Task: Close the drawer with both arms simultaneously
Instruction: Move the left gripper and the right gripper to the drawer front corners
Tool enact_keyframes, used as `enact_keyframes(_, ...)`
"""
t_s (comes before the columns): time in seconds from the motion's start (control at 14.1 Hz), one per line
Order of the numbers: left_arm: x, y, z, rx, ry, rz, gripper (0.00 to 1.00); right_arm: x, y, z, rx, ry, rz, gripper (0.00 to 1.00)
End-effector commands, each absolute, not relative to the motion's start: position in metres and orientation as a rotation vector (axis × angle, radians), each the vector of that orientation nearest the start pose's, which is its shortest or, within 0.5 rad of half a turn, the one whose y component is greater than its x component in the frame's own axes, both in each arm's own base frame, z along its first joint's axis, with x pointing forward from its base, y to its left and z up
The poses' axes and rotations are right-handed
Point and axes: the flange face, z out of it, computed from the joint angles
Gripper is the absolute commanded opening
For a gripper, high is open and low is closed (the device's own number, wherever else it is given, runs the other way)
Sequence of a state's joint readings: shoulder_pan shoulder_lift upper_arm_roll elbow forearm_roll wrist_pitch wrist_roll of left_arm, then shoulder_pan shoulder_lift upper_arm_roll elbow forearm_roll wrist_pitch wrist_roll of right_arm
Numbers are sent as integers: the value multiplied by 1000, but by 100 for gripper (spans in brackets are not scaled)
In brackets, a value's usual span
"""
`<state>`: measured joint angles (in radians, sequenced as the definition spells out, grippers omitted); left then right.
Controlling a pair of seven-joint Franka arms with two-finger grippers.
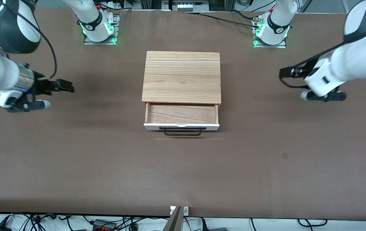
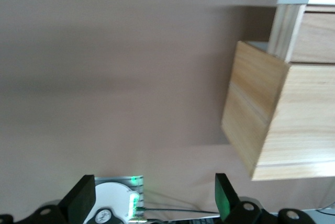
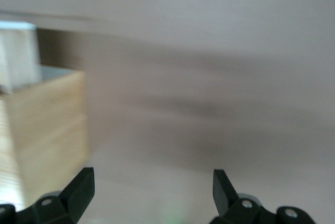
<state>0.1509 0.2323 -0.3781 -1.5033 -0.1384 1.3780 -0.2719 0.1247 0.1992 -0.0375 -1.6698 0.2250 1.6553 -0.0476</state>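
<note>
The oak-grain cabinet (image 1: 181, 77) stands mid-table. Its drawer (image 1: 183, 114) is pulled out toward the front camera, showing an empty wood tray, white front panel and black wire handle (image 1: 182, 132). My left gripper (image 1: 286, 73) hovers over the table at the left arm's end, apart from the cabinet, fingers wide open and empty. My right gripper (image 1: 65, 86) hovers at the right arm's end, also open and empty. The left wrist view shows the cabinet (image 2: 282, 124) and the drawer (image 2: 309, 30) past the open left gripper (image 2: 153, 199). The right wrist view shows the cabinet (image 3: 44, 130) beside the open right gripper (image 3: 152, 187).
Bare brown table (image 1: 106, 166) surrounds the cabinet. The two arm bases (image 1: 98, 27) (image 1: 271, 30) stand with green lights at the table's edge farthest from the front camera. Cables lie along the edge nearest the front camera.
</note>
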Motion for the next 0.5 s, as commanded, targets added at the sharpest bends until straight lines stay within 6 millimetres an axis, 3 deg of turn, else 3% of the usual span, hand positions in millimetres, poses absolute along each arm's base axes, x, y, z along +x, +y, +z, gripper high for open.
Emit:
enact_keyframes(0.0, 596, -175, 488, -3231, -31, 677, 100, 640, 104, 458, -2740, -72, 260, 100)
enact_keyframes(0.21, 616, -214, 427, -3280, 17, 675, 100, 678, 147, 428, -2584, -21, 180, 100)
enact_keyframes(0.42, 631, -239, 392, -3370, -4, 630, 100, 697, 203, 380, -2529, 33, 35, 100)
